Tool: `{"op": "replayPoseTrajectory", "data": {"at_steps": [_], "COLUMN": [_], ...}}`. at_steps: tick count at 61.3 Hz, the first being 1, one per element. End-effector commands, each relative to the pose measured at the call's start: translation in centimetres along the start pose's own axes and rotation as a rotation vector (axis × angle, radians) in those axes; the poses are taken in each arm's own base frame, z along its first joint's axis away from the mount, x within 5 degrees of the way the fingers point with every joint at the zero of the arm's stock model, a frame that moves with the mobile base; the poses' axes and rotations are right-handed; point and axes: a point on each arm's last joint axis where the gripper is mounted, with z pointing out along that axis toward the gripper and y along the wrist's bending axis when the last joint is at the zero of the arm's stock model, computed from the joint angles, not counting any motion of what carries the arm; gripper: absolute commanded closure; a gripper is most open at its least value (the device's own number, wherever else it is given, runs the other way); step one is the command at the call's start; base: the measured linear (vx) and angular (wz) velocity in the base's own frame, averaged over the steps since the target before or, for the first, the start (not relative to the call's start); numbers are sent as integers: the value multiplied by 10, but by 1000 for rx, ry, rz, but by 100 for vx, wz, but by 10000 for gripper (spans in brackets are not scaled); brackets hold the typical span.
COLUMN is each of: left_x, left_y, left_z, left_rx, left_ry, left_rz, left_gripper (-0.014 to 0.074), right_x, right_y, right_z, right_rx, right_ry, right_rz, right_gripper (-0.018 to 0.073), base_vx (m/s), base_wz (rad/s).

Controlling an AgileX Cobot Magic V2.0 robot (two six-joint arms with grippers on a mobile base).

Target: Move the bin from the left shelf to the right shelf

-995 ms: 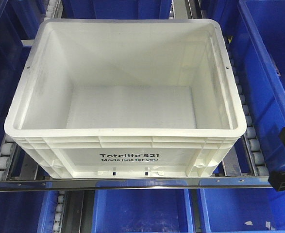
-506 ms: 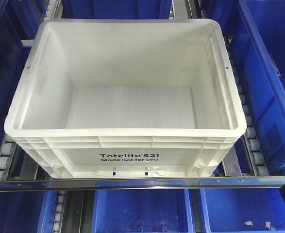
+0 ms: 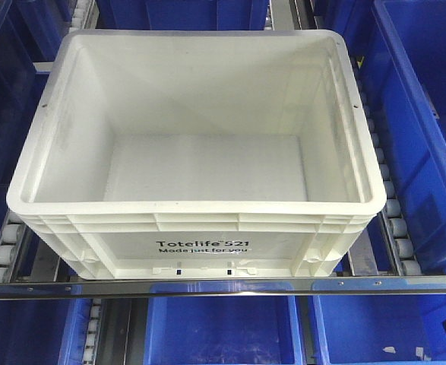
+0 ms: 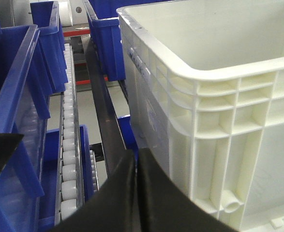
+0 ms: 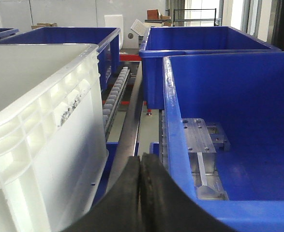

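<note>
Both grippers have their black fingers pressed together, holding nothing: the left gripper (image 4: pixel 137 193) sits low beside the white bin's (image 3: pixel 200 152) left wall, the right gripper (image 5: pixel 141 193) between the bin and a blue bin (image 5: pixel 229 125). The white bin rests on the shelf rollers (image 3: pixel 393 220).

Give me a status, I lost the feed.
Both grippers, left and right, shut, empty, beside the white bin. Bin on rollers, not gripped. Blue bin close on its right.
</note>
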Motion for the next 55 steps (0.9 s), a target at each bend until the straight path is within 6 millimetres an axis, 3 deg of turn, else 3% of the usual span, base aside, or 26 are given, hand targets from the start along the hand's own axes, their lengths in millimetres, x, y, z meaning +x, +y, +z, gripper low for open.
{"op": "replayPoseTrajectory", "data": {"at_steps": [1, 55], "left_x": [-13, -13], "left_y": [1, 1], "left_z": [-2, -2], "left_rx": [-10, -10], "left_ry": [-98, -98], "left_rz": [-5, -5], "left_gripper": [604, 604], "right_x": [0, 0], "right_y": [0, 0], "right_z": [0, 0], "right_rx": [7, 7], "right_ry": [-56, -55], "right_rz": [-12, -13], "right_gripper": [567, 567], "base_vx": [0, 0], "base_wz": [0, 0]}}
